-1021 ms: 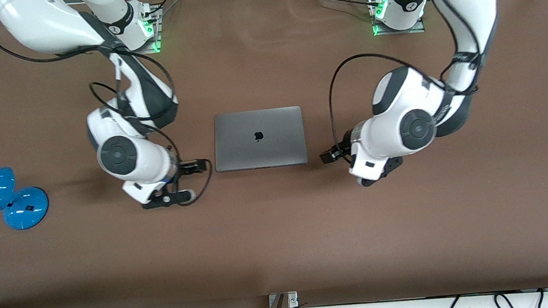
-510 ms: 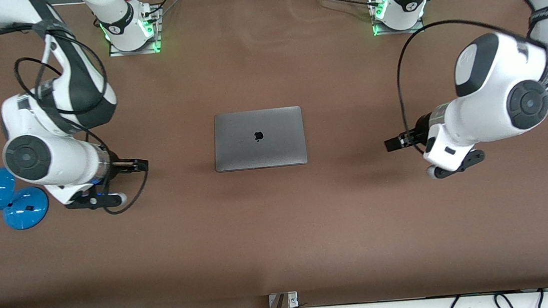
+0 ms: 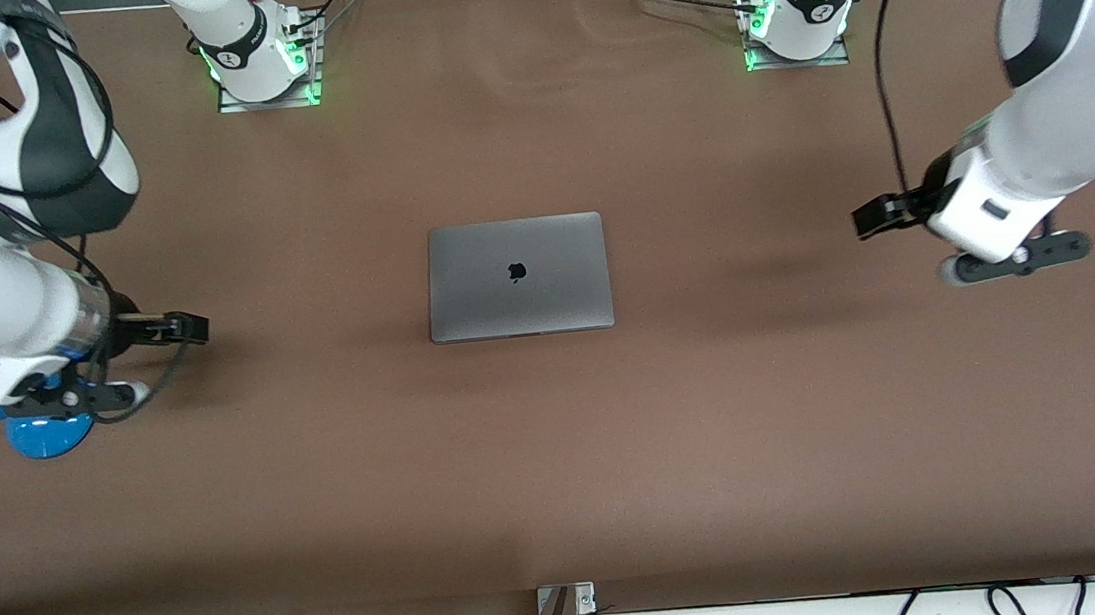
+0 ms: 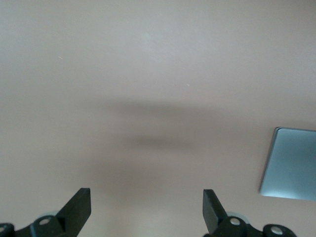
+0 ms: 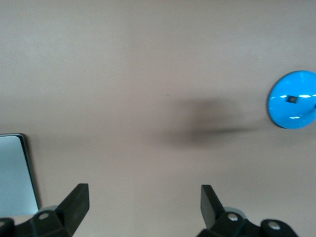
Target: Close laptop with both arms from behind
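Observation:
The space-grey laptop (image 3: 516, 276) lies closed and flat in the middle of the table, its apple logo facing up. My left gripper (image 3: 872, 218) hangs open and empty over bare table, well off the laptop toward the left arm's end. My right gripper (image 3: 188, 328) hangs open and empty over bare table toward the right arm's end. The left wrist view shows its gripper (image 4: 145, 205) wide open above the table, with a corner of the laptop (image 4: 291, 165) at the edge. The right wrist view shows its gripper (image 5: 143, 200) wide open, with an edge of the laptop (image 5: 15, 173).
A blue desk lamp (image 3: 45, 434) lies at the right arm's end of the table, partly under the right arm; its round base (image 5: 292, 98) shows in the right wrist view. The arm bases (image 3: 261, 49) (image 3: 795, 7) stand along the table's back edge.
Both arms have swung outward, away from the laptop, each toward its own end of the table. The laptop has stayed closed and still.

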Robot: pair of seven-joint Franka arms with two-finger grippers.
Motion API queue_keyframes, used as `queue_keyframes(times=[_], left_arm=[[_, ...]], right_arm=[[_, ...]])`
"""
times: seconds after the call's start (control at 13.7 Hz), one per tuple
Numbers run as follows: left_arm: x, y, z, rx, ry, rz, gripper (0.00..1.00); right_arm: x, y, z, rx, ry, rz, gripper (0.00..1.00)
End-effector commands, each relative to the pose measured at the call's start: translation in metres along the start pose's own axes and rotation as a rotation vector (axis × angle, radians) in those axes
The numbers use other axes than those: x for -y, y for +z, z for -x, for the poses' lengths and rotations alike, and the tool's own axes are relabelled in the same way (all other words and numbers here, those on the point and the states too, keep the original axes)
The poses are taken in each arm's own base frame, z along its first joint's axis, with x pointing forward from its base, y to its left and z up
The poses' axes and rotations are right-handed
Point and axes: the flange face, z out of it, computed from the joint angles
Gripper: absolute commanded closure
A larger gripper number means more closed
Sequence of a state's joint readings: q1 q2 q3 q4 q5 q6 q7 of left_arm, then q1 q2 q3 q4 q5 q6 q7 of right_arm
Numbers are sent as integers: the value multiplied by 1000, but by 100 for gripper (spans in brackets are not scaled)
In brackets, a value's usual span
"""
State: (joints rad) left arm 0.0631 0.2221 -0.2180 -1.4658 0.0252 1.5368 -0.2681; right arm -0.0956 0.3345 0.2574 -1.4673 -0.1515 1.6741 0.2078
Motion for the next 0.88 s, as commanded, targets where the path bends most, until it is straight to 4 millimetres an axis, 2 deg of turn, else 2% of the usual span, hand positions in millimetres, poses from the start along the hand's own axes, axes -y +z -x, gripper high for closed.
queue_keyframes(times=[0.0, 0.15, 0.51, 0.66, 0.8], left_arm=[[28, -6, 13, -5, 74, -6, 0], [41, -3, 28, 13, 55, 59, 0], [45, -31, 84, -35, 66, 46, 0], [39, -41, 97, -58, 85, 9, 0], [27, -43, 100, -67, 100, -16, 0]], right_arm=[[-11, -34, 26, -28, 30, -30, 0], [-23, -54, 40, -48, 62, -70, 0], [-39, -102, 84, -76, 85, -63, 0], [-40, -106, 91, -67, 87, -59, 0], [-46, -108, 97, -45, 95, -56, 0]])
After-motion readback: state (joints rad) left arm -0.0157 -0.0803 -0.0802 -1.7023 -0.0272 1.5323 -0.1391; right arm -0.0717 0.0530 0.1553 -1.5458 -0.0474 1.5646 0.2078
